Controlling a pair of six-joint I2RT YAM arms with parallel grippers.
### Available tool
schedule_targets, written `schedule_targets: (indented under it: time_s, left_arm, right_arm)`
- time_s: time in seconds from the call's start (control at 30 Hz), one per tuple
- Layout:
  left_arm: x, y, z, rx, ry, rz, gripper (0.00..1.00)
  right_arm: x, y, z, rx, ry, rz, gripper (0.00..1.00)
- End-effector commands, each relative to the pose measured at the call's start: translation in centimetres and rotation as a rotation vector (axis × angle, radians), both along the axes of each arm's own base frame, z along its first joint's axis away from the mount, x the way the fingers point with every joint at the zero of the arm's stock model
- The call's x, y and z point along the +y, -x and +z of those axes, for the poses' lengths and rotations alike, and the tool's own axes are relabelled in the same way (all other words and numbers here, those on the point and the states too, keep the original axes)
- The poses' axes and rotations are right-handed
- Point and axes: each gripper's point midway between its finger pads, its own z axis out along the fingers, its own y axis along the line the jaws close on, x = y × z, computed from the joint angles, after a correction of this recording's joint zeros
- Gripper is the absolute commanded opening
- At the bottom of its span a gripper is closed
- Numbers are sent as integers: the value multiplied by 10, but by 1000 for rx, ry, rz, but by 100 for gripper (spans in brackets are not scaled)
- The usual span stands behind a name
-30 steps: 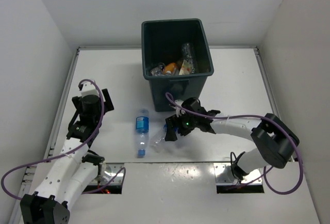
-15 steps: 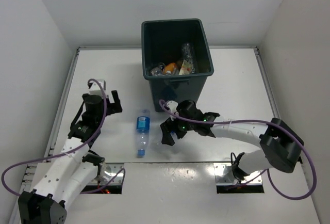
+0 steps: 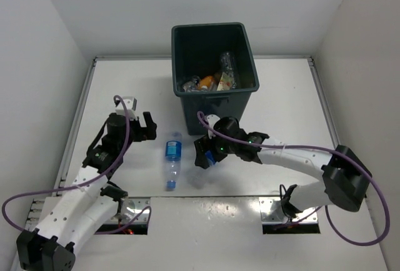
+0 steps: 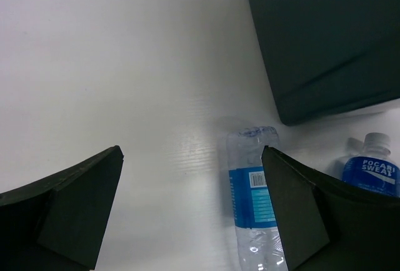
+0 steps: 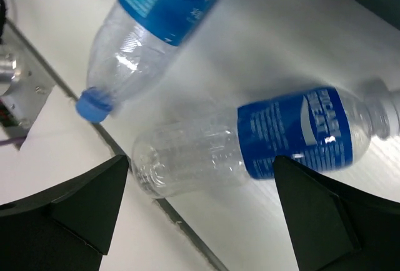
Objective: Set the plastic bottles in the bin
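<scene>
A clear bottle with a blue label (image 3: 171, 158) lies on the table in front of the dark bin (image 3: 182, 46). It also shows in the left wrist view (image 4: 253, 203) and the right wrist view (image 5: 153, 18). A second blue-label bottle (image 5: 250, 146), marked Pocari Sweat, lies beside it, mostly under my right gripper in the top view (image 3: 210, 159). My right gripper (image 3: 201, 156) is open just above it, a finger on each side (image 5: 200, 211). My left gripper (image 3: 149, 127) is open and empty, left of the first bottle (image 4: 194, 211). A clear bottle (image 3: 226, 62) lies in the bin.
The bin holds an orange bottle (image 3: 205, 82) and other litter. The bin's wall (image 4: 331, 34) stands just beyond the bottles. A dark seam (image 5: 181, 221) runs along the table's front edge near the Pocari bottle. White walls close in the table.
My left gripper has swung right, closer to the first bottle. My right gripper has risen and turned over the Pocari bottle, now covering most of it in the top view.
</scene>
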Motion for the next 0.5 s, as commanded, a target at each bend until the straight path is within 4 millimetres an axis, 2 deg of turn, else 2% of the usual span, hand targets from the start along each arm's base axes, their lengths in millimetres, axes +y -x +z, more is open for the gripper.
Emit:
schedule_targets:
  time_s: [0.0, 0.03, 0.07, 0.17, 0.2, 0.27, 0.37, 0.43, 0.47]
  left_arm:
    - [8, 2, 31, -60, -9, 39, 100]
    - [12, 3, 38, -78, -9, 55, 100]
    - [16, 4, 36, -73, -28, 65, 100]
    - [26, 7, 41, -93, -50, 107, 100]
    - [32, 8, 42, -98, -60, 134, 100]
    - [36, 9, 45, -113, -63, 157, 100]
    - [41, 12, 50, -128, -56, 181, 100]
    - [45, 14, 50, -132, -62, 201, 100]
    - [43, 15, 53, -141, -58, 192, 100]
  right_arm:
    - [-7, -14, 2, 5, 58, -157, 100]
    - [-10, -17, 3, 9, 70, -195, 100]
    - [-13, -19, 2, 18, 90, -230, 100]
    - [-38, -29, -2, 67, 171, -469, 100]
    - [-42, -31, 0, 74, 177, -515, 100]
    - [-36, -36, 9, 69, 177, -563, 100]
    - [-10, -28, 20, 79, 146, -573, 100]
    - [-12, -23, 8, 122, 180, -627, 100]
    - [-11, -23, 8, 132, 171, -643, 100]
